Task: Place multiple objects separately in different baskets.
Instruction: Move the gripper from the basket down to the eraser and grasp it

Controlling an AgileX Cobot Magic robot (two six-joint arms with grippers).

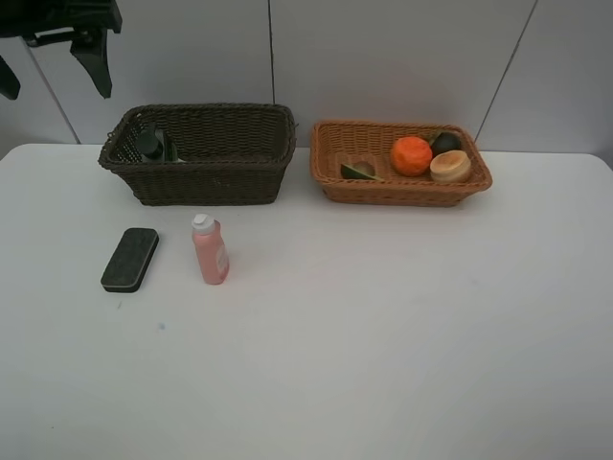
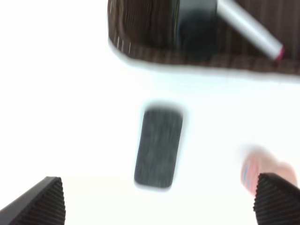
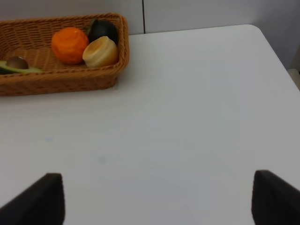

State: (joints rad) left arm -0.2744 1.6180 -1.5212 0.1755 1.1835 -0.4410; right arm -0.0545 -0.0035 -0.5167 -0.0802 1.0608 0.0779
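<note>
A black eraser block (image 1: 129, 259) and a pink bottle (image 1: 209, 250) rest on the white table in front of the dark brown basket (image 1: 211, 184). That basket holds a dark-green pump bottle (image 1: 153, 144) and a white marker (image 2: 248, 28). In the light tan basket (image 1: 402, 194) lie an orange (image 1: 412, 155), a dark mangosteen (image 1: 445, 143), a pale peach (image 1: 450, 166) and an avocado half (image 1: 358, 171). My left gripper (image 1: 53, 77) hangs open high at the back left, above the eraser (image 2: 158, 147). My right gripper (image 3: 157, 199) is open over bare table, right of the tan basket (image 3: 61, 79).
A grey panelled wall stands right behind both baskets. The white table (image 1: 383, 335) stretches wide in front of them, and its right edge and rounded far corner (image 3: 262, 35) show in the right wrist view.
</note>
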